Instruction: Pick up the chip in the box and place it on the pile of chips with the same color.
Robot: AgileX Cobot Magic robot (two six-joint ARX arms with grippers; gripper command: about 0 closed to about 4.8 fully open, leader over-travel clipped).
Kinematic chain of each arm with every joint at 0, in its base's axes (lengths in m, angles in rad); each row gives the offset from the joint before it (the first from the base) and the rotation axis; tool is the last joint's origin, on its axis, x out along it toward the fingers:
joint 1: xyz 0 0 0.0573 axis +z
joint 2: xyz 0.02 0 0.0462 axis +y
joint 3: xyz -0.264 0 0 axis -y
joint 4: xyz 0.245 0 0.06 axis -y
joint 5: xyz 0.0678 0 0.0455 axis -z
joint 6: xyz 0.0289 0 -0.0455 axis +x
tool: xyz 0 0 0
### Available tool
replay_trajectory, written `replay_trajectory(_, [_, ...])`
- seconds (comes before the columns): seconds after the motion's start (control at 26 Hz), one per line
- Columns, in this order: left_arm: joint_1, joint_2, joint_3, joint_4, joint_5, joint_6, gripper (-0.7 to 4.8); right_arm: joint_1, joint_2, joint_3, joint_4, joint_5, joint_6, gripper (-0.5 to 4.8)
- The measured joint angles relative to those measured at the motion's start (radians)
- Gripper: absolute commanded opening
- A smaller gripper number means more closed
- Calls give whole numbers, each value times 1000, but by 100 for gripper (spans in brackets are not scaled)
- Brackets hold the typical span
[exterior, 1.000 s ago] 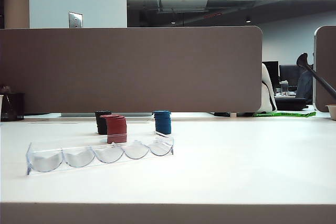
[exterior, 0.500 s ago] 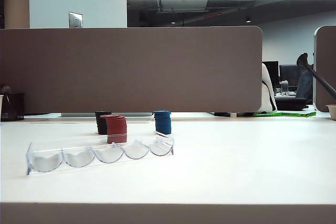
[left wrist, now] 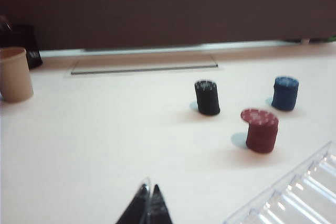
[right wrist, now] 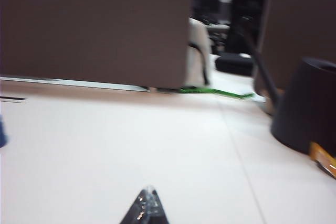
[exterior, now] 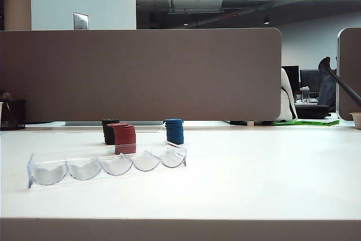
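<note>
Tools first: the left tool hangs low over bare table, its tips pressed together on nothing, near-left of the chip stacks. The right tool is likewise closed and empty over the table's right part. Neither shows in the exterior view. Beyond the left tool stands the red pile, its top chip shifted slightly off-centre, with the black stack and blue stack farther back. The clear box lies near the red pile, slots empty
</note>
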Motion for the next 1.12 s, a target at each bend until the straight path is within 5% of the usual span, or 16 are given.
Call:
replay_trajectory(0.35, [0,0,-69,139,-23,5,-6,0,0,0,45,-50,4,-5])
replay_trajectory(0.62, [1,0,-69,129,9,85,-6,0,0,0,22,-50,11,-5])
replay_trajectory(1.12, [47,-1,-69,91,-22,91,-6,0,0,0,13,-50,11,-5])
